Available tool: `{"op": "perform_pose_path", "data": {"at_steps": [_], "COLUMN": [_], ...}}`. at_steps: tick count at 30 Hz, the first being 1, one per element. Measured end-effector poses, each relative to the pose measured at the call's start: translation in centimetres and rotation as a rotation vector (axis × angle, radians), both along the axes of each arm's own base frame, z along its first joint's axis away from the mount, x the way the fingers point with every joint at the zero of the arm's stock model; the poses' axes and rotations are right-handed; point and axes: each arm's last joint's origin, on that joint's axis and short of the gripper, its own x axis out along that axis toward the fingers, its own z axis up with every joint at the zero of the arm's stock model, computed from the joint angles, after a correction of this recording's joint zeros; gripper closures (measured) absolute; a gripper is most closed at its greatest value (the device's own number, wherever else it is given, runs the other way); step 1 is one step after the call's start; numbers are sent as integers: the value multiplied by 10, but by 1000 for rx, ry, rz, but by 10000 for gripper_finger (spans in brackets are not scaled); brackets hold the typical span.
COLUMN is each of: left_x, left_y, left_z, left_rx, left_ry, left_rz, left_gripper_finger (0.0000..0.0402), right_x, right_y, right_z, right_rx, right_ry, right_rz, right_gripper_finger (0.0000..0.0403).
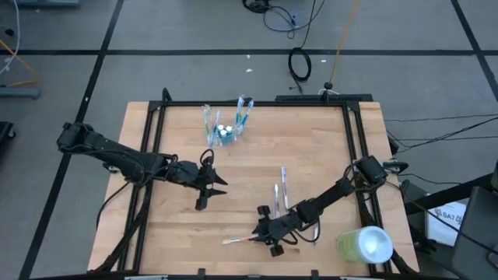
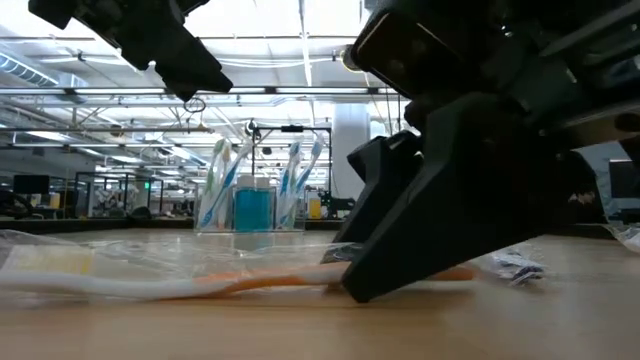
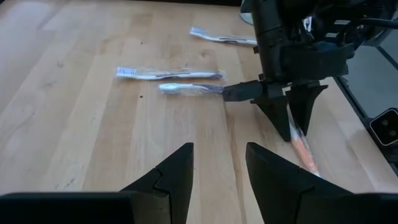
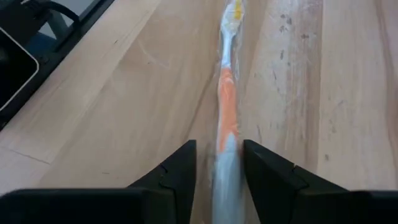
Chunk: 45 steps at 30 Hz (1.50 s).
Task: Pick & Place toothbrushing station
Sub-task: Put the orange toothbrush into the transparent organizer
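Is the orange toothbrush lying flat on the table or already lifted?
Lying flat. The orange toothbrush rests lengthwise on the wooden table, between the right end effector's fingers.

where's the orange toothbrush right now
In the high view, the orange toothbrush lies flat at the table's near edge, near the centre, its handle between the right tool's fingers.

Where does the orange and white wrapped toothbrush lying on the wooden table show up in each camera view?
High view: orange and white wrapped toothbrush near the table's front edge, right hand over its handle.
Low view: flat across the foreground, running under the dark hand.
Left wrist view: orange handle below the right hand's fingers.
Right wrist view: centre, running between the two fingers.
Shared landmark: the right hand.
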Motion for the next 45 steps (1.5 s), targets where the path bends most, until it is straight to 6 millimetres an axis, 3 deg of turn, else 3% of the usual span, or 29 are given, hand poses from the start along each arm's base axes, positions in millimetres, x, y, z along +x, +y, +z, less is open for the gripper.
{"op": "perform_pose_path", "data": {"at_steps": [12, 17, 23, 27, 31, 35, 40, 45], "left_x": [-7, -19, -36, -46, -51, -52, -49, -34], "left_y": [1, 6, 14, 17, 19, 19, 18, 14], "left_z": [-1, 9, 34, 45, 52, 54, 58, 60], "left_rx": [4, 15, 57, 163, 174, 232, 309, 315], "left_ry": [57, 48, -87, -159, -209, -229, -276, -367], "left_rz": [-28, -2, 89, 87, 89, 62, 32, 4], "left_gripper_finger": [250, 250, 250, 250, 250, 250, 250, 250], "right_x": [8, 12, 20, 18, 4, -16, -41, -51], "right_y": [-19, -35, -73, -98, -115, -125, -139, -163], "right_z": [-1, 10, 58, 98, 143, 167, 153, 141], "right_rx": [38, 42, 68, 2, -133, -203, -110, 14], "right_ry": [53, 40, -67, -190, -341, -564, -820, -967], "right_rz": [-28, -71, -151, -145, -87, -60, 46, -70], "right_gripper_finger": [379, 386, 368, 379, 386, 376, 380, 383]}}
